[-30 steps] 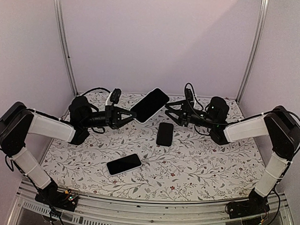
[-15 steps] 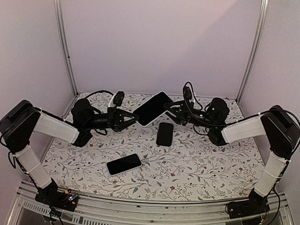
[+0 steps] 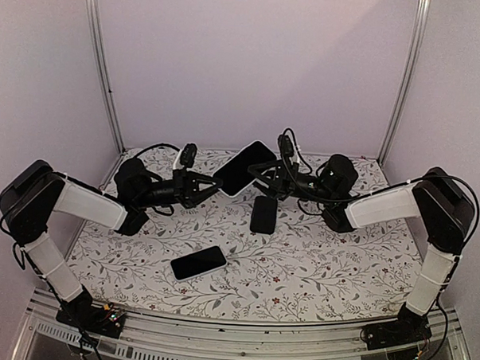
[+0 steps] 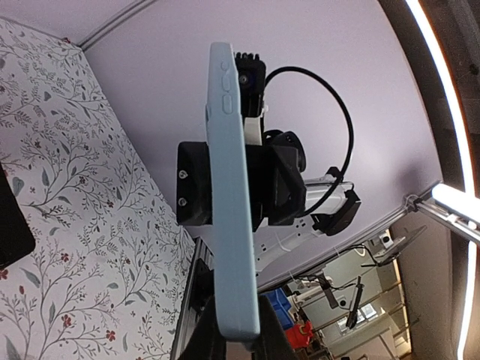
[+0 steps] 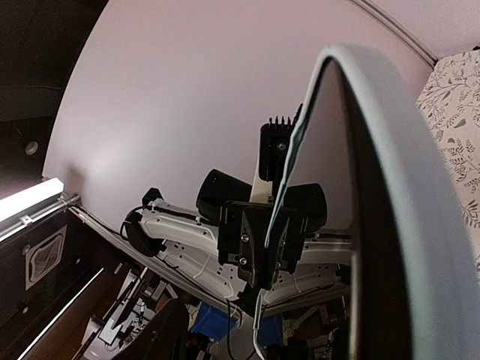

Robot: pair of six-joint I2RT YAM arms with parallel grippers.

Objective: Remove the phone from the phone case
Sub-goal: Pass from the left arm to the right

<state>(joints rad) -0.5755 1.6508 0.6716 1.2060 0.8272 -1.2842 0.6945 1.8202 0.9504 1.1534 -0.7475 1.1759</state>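
Floral table (image 3: 324, 255), two phones (image 3: 198, 263) (image 3: 264, 214) flat, one cased phone (image 3: 242, 168) in left tool (image 3: 214, 187)

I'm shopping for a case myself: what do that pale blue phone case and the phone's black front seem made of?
Phone case: probably silicone or soft plastic; matte, even surface with moulded button bumps. Phone front: probably glass; flat, smooth, dark sheen.
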